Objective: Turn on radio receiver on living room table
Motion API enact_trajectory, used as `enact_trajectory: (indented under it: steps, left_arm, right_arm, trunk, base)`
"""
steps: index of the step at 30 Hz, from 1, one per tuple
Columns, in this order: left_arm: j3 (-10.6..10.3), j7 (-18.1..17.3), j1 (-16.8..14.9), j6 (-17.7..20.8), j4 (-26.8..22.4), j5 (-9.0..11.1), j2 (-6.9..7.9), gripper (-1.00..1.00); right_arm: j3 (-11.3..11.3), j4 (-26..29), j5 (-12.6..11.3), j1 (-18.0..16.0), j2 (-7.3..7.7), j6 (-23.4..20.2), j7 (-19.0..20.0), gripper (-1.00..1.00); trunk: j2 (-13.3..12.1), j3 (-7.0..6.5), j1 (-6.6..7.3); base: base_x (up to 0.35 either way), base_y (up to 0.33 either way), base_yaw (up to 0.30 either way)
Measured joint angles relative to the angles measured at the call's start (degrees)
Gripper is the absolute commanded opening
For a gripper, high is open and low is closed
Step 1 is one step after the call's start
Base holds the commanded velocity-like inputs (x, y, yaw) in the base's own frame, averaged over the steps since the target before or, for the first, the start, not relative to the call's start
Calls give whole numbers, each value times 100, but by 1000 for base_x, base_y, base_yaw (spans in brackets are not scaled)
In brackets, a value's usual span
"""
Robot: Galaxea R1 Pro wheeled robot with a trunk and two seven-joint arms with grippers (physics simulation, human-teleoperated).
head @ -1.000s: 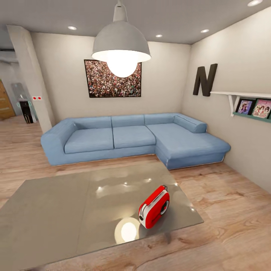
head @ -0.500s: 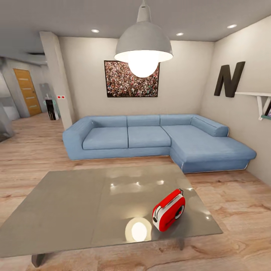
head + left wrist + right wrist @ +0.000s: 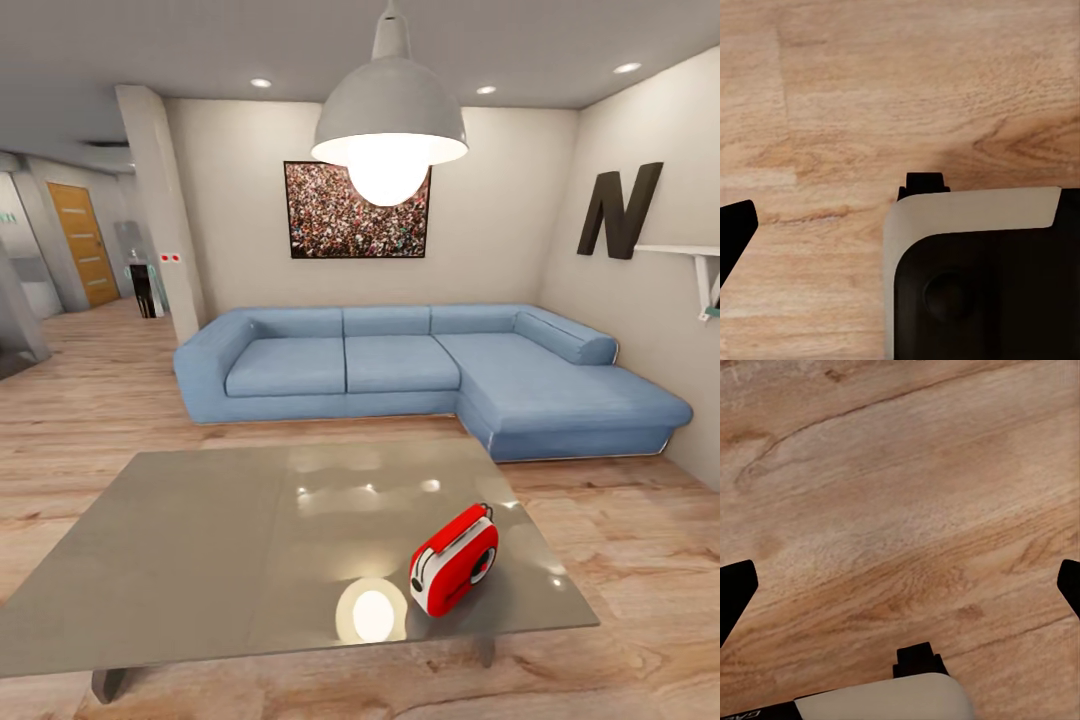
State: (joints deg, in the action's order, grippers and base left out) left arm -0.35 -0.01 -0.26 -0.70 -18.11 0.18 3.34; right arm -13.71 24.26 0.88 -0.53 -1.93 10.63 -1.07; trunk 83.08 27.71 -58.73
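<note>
The small red radio receiver [image 3: 454,572] with white sides stands upright on the near right part of the low glossy grey table [image 3: 200,550], its round dial facing right. Behind the table, the living room has a blue L-shaped sofa [image 3: 420,370], a dark letter N [image 3: 618,210] and a white pendant lamp [image 3: 389,110]. In the left wrist view, my left gripper [image 3: 900,232] hangs open over the wood floor and part of my own base [image 3: 982,285]. My right gripper [image 3: 900,592] is open too, its black fingertips [image 3: 735,592] spread wide over bare floor.
Light wood floor [image 3: 640,560] surrounds the table on all sides. A pillar [image 3: 160,210] stands at the left, with a hallway and an orange door [image 3: 83,245] beyond it. A white wall shelf [image 3: 690,262] juts out at the right.
The whole head picture has shifted right and the table looks a little farther, so the camera has moved. The radio stays at the same spot on the table.
</note>
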Motion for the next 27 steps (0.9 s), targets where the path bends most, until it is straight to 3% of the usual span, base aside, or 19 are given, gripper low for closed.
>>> enact_trajectory:
  steps: [27]
  left_arm:
    - [0, 1, 0, 0, 0, -1, 0, 100]
  right_arm:
    - [0, 0, 0, -4, 0, 0, 1, 100]
  trunk:
    - [0, 0, 0]
  base:
    - [70, -199, 0]
